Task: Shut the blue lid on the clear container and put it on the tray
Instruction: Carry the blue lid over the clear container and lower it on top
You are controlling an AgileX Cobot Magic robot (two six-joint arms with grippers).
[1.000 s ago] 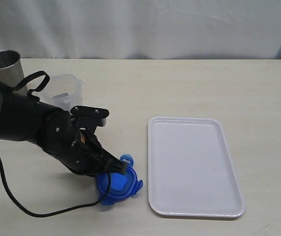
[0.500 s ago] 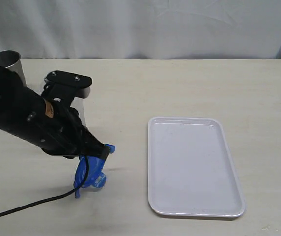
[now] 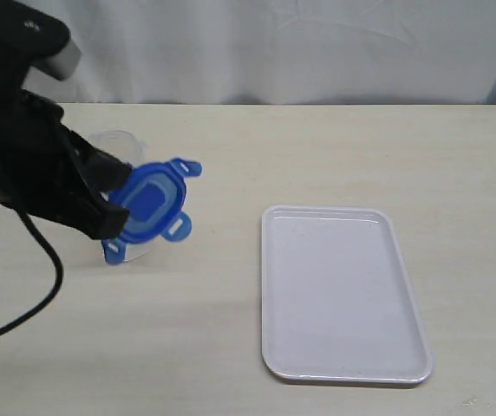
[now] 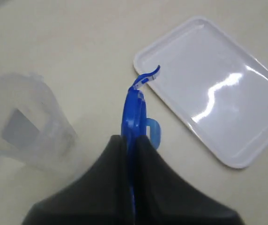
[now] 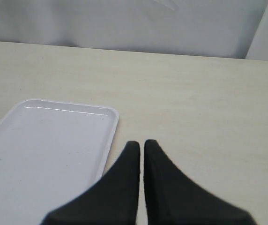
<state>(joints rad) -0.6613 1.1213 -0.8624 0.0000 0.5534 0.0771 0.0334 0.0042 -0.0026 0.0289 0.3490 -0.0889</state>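
Observation:
My left gripper (image 3: pixel 109 204) is shut on the blue lid (image 3: pixel 150 206), holding it by its edge above the table, its face turned outward. In the left wrist view the blue lid (image 4: pixel 134 110) shows edge-on between the black fingers (image 4: pixel 155 168). The clear container (image 4: pixel 24 124) stands on the table just beside and below the lid; in the exterior view the clear container's rim (image 3: pixel 118 139) shows above the lid and a bit of its base below it. The white tray (image 3: pixel 339 290) lies on the table to the right, with nothing on it. My right gripper (image 5: pixel 142 144) is shut on nothing, beside a corner of the tray (image 5: pixel 40 154).
The left arm's black cable (image 3: pixel 31 295) loops over the table at the lower left. A pale curtain (image 3: pixel 274 48) hangs behind the table's far edge.
The left arm has lifted the blue lid off the table near the tray's front corner and carried it up and back toward the clear container, turning its face outward. The metal cup is now hidden.

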